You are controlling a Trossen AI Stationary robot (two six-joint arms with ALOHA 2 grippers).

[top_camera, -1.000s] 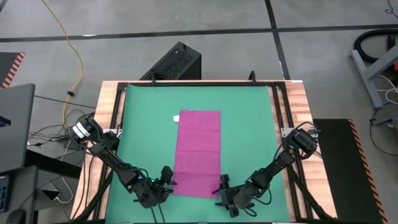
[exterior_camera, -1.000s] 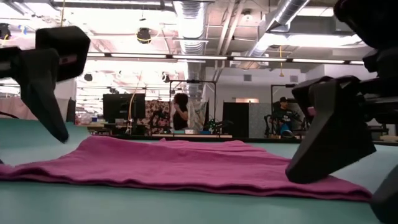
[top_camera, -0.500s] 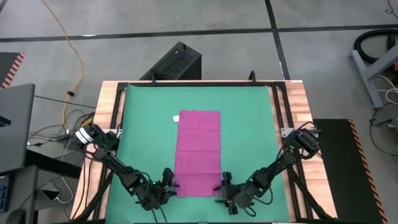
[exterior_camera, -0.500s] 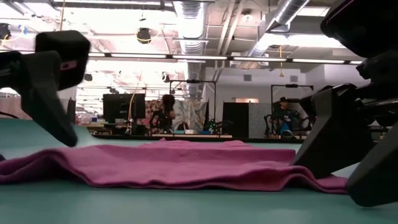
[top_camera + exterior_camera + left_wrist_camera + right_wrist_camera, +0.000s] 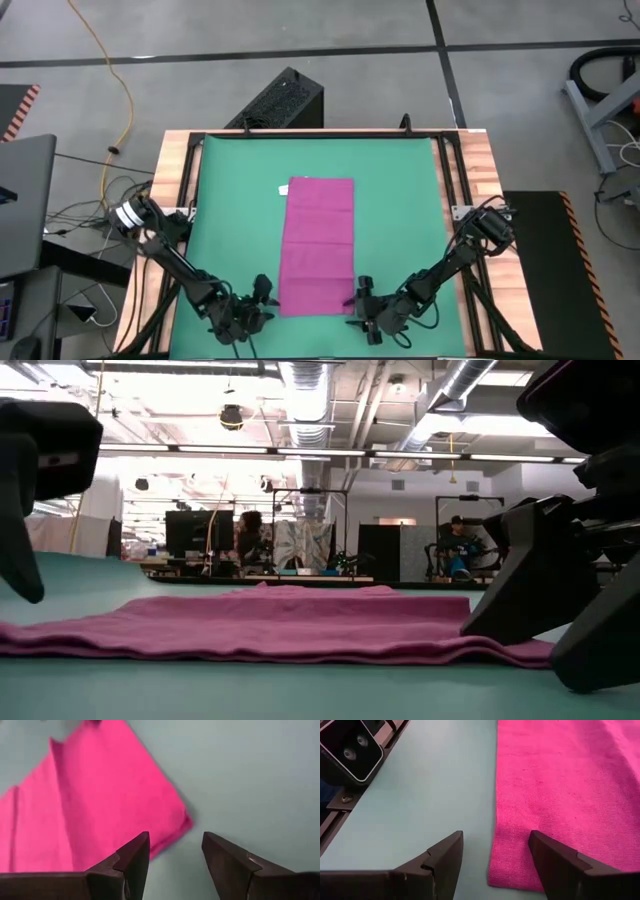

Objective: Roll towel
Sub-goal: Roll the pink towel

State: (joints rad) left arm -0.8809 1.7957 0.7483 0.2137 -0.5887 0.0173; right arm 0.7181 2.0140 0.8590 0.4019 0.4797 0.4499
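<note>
Your left gripper has its jaws spread with nothing between them, sitting low over the green mat just off the near left corner of the towel. In the left wrist view, that corner lies a little ahead of the left gripper and slightly to one side, and the cloth is not between the fingers. Your right gripper is likewise wide apart and empty, down at the near right corner of the towel. In the right wrist view, the towel's edge runs into the gap between the right gripper's fingers, so one finger is over cloth and the other over bare mat.

From above, you see the left gripper and right gripper flanking the towel's near end. Both arms reach in from the left and right sides of the bench.

The towel lies flat and unrolled, a long magenta rectangle in the middle of the mat. Its small white tag sits at the far left corner. In the low view its near edge shows shallow ripples and stays on the mat.
</note>
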